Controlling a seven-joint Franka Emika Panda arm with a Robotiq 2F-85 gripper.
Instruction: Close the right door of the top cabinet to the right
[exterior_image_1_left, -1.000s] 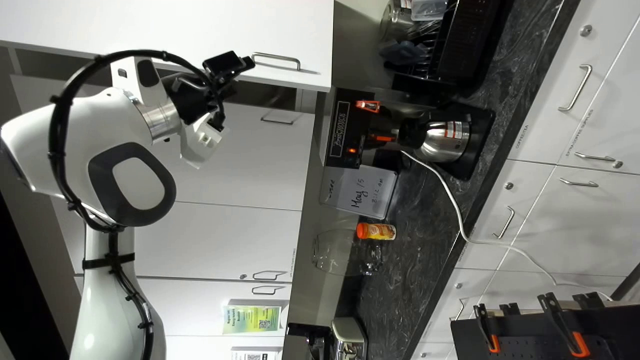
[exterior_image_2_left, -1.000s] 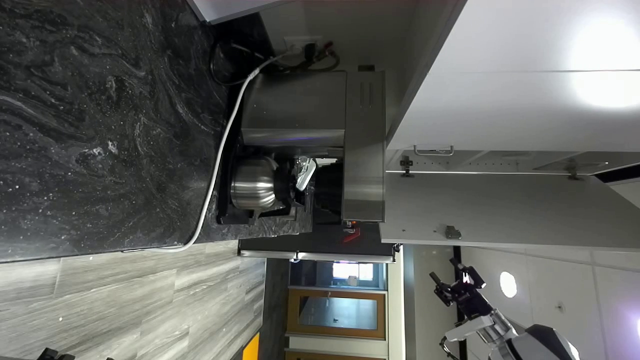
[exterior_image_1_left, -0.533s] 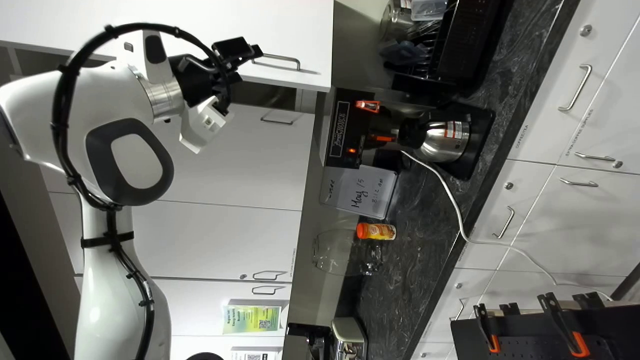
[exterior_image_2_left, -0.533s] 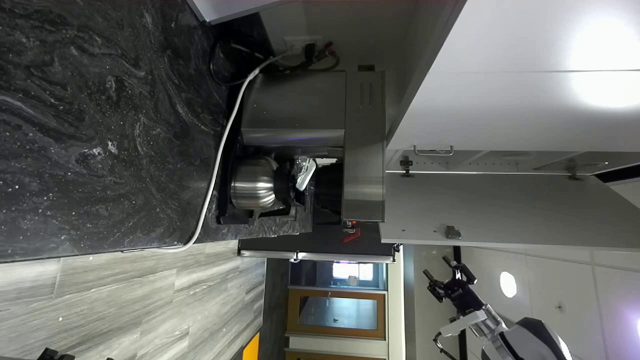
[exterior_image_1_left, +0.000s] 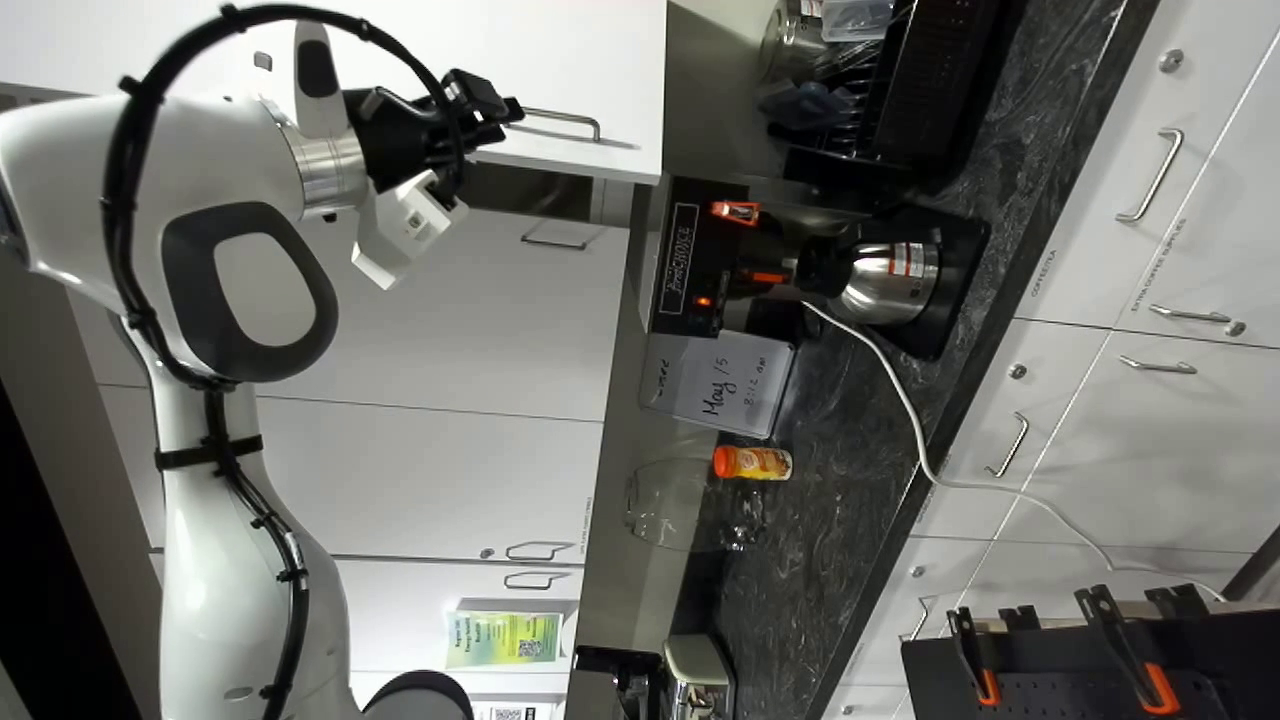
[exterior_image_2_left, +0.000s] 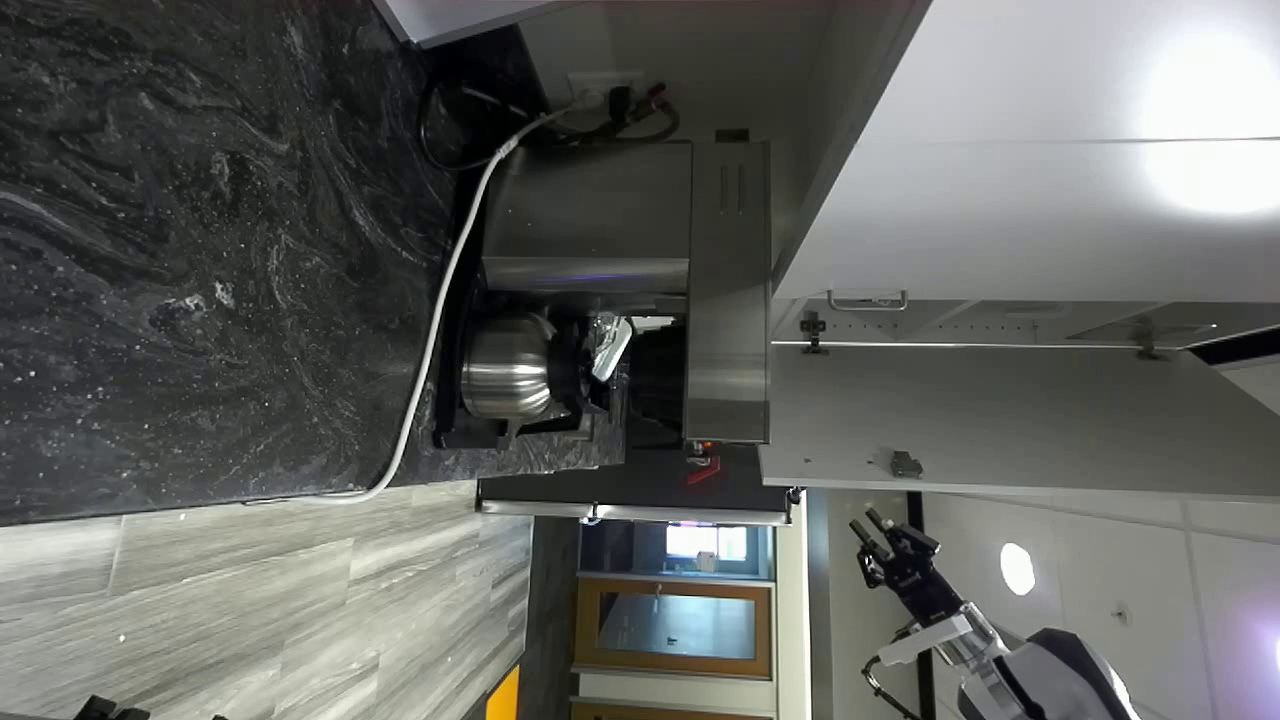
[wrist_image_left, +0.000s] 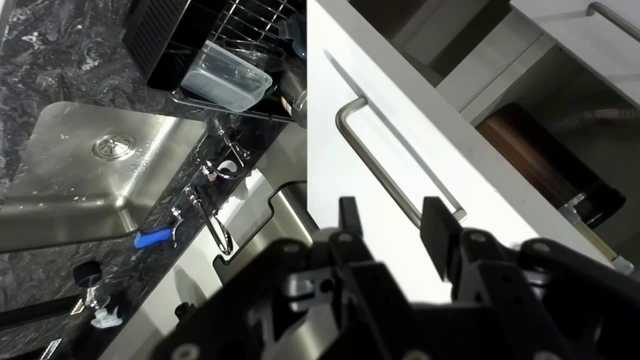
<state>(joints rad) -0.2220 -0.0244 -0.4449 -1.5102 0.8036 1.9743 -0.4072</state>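
Observation:
The right door (exterior_image_1_left: 560, 50) of the top cabinet (exterior_image_2_left: 960, 322) stands swung open; its inner face with hinges shows in an exterior view. On its outer face sits a slim silver bar handle (wrist_image_left: 380, 170), near the door's free edge. In the wrist view my gripper (wrist_image_left: 391, 202) faces that outer face, jaws parted with nothing between them. One finger (wrist_image_left: 440, 225) covers part of the handle's near end; whether they touch I cannot tell. Seen from outside, the fingertips (exterior_image_1_left: 515, 110) overlap the handle's upper end.
Below the cabinet stands a coffee maker (exterior_image_1_left: 685, 270). A dish rack (wrist_image_left: 170, 35) and a steel sink (wrist_image_left: 55, 165) lie past the door. Inside the cabinet is a dark brown cylinder (wrist_image_left: 540, 155). Closed white doors (exterior_image_1_left: 460, 330) adjoin it.
My gripper has moved upward in an exterior view, to the handle's end, and its fingers have come closer together. The door has not visibly moved.

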